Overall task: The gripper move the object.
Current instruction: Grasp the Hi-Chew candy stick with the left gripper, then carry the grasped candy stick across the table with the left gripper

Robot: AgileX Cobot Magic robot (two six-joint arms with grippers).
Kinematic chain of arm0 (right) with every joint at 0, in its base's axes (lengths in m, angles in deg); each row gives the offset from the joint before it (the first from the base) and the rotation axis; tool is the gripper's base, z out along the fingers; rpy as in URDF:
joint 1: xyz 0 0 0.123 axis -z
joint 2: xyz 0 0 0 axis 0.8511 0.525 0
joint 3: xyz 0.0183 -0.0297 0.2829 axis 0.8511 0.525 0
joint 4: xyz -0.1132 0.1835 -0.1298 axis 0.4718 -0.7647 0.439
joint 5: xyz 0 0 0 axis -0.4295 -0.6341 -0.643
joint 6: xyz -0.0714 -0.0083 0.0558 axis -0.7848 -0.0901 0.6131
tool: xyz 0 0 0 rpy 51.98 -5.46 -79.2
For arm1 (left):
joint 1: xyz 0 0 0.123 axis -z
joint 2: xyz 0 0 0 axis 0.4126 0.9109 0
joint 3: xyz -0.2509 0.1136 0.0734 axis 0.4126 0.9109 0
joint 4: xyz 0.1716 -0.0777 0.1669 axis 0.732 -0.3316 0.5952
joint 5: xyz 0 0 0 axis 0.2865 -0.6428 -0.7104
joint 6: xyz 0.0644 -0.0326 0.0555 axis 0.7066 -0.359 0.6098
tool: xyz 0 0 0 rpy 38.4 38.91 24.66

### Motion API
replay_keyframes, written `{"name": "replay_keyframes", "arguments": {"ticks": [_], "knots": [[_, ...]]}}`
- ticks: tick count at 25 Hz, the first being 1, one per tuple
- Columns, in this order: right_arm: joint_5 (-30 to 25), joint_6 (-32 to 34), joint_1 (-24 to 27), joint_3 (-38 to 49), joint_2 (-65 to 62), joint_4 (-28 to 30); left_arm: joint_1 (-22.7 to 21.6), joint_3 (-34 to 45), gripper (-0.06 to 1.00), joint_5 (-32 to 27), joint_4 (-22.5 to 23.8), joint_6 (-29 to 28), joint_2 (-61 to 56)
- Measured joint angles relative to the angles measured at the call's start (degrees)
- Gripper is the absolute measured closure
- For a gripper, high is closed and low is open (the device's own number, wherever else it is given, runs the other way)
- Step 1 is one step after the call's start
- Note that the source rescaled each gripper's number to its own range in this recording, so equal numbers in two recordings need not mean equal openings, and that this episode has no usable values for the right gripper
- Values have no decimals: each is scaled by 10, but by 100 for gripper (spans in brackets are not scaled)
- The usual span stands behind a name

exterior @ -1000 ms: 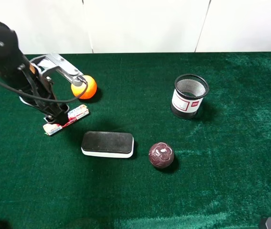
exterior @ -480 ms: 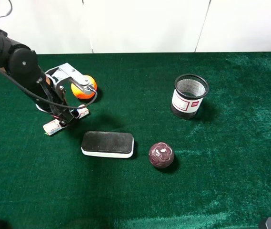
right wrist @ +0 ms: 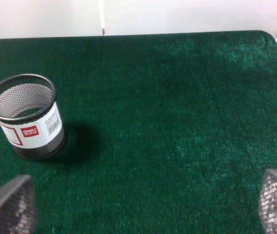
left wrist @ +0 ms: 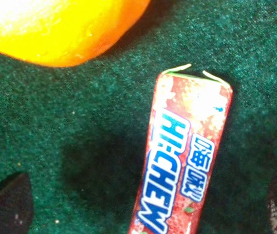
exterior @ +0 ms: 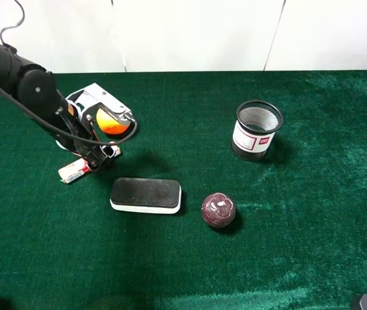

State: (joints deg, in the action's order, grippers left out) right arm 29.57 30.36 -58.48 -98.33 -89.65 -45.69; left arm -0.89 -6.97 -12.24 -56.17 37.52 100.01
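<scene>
The object is a slim candy roll in a white, red and blue wrapper (exterior: 74, 170), lying on the green cloth left of centre. In the left wrist view the roll (left wrist: 184, 161) lies lengthwise between my two dark fingertips (left wrist: 7, 204). My left gripper (exterior: 100, 155) is low over the roll's right end and hides all but the tip of that end in the high view. It stands open astride the roll (left wrist: 143, 212), with wide gaps on both sides. My right gripper (right wrist: 143, 204) is open and empty over bare cloth.
An orange ball (exterior: 109, 121) sits just behind the left gripper, partly hidden by the wrist, and close to the roll's end (left wrist: 55, 24). A black-and-white eraser block (exterior: 146, 195), a maroon ball (exterior: 218, 210) and a black mesh cup (exterior: 257, 129) (right wrist: 26, 117) stand further right.
My left arm has swung right and lowered, bringing the gripper down over the roll's right end; its wrist now covers part of the orange ball. The roll has stayed in place.
</scene>
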Motion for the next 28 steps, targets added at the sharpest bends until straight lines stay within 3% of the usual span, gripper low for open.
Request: {"name": "replay_keyframes", "arguments": {"ticks": [6, 10, 14, 20, 28], "knots": [[0, 0, 0, 0, 0, 0, 0, 0, 1, 11, -1, -3, 10], [0, 0, 0, 0, 0, 0, 0, 0, 12, 12, -1, -7, 11], [0, 0, 0, 0, 0, 0, 0, 0, 39, 12, -1, -7, 12], [0, 0, 0, 0, 0, 0, 0, 0, 92, 12, -1, -7, 13], [0, 0, 0, 0, 0, 0, 0, 0, 93, 12, -1, -8, 13]]}}
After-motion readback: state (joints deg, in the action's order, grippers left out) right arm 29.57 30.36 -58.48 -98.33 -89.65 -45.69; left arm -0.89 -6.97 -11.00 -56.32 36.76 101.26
